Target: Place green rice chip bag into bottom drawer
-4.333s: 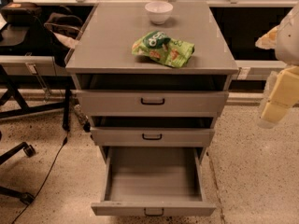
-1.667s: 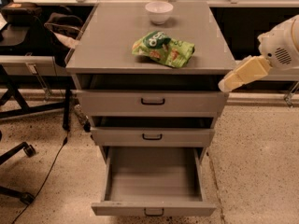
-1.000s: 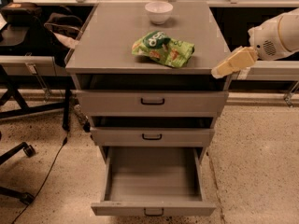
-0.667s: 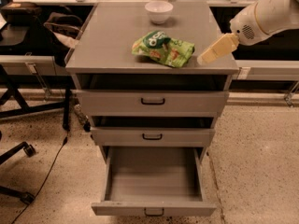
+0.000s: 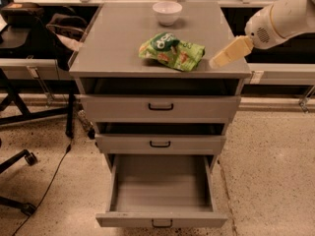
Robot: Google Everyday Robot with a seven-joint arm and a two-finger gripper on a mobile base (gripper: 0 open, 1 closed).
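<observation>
The green rice chip bag (image 5: 171, 50) lies flat on the grey cabinet top (image 5: 118, 38), right of centre, with its dark green logo facing up. My gripper (image 5: 217, 61) hangs just above the top's right front part, a short way to the right of the bag and not touching it. It holds nothing. My white arm (image 5: 280, 18) reaches in from the upper right. The bottom drawer (image 5: 161, 219) is pulled fully out and its grey inside shows nothing in it.
A white bowl (image 5: 167, 12) stands at the back of the cabinet top. The top drawer (image 5: 160, 107) and middle drawer (image 5: 160, 143) are pulled out a little. An office chair and a cable (image 5: 47, 186) are on the floor to the left.
My gripper sank a little from beside the cabinet's right side and swung left over the top, ending close to the bag's right edge. The bag and the drawers have not moved.
</observation>
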